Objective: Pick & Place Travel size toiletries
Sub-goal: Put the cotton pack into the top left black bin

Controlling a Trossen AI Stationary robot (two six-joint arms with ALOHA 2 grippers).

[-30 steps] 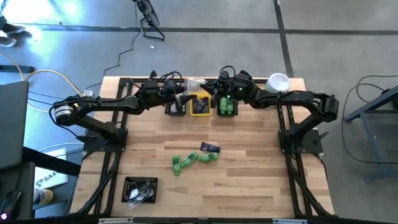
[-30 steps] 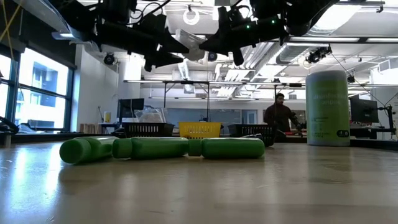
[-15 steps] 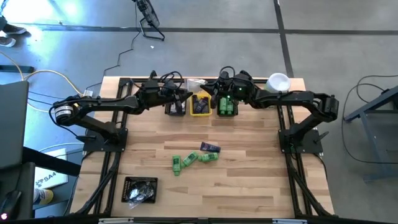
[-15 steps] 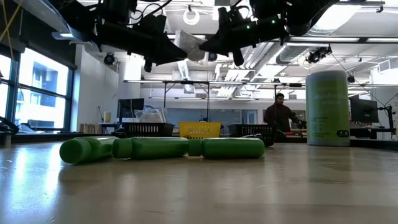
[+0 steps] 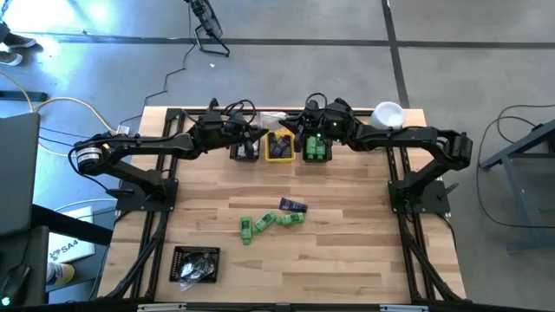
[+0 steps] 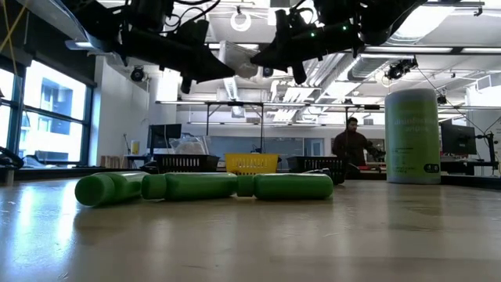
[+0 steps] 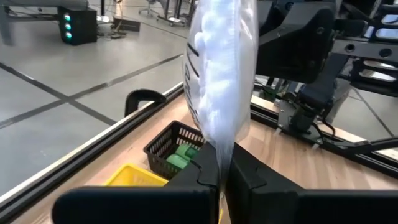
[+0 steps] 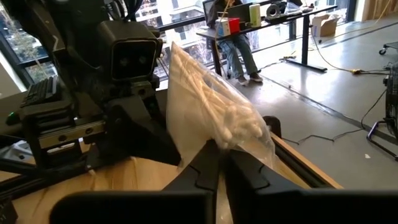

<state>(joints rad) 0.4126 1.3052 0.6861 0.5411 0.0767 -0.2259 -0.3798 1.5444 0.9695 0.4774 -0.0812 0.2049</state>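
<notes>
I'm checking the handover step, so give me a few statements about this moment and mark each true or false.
1. Both end effectors pinch the same clear packet. True: the left end effector and the right end effector are each shut on it.
2. The yellow bin stands between two black bins. True.
3. The green bottles mid-table stand upright. False: they lie on their sides.
4. The large pale-green cylinder is tipped over. False: it stands upright.
</notes>
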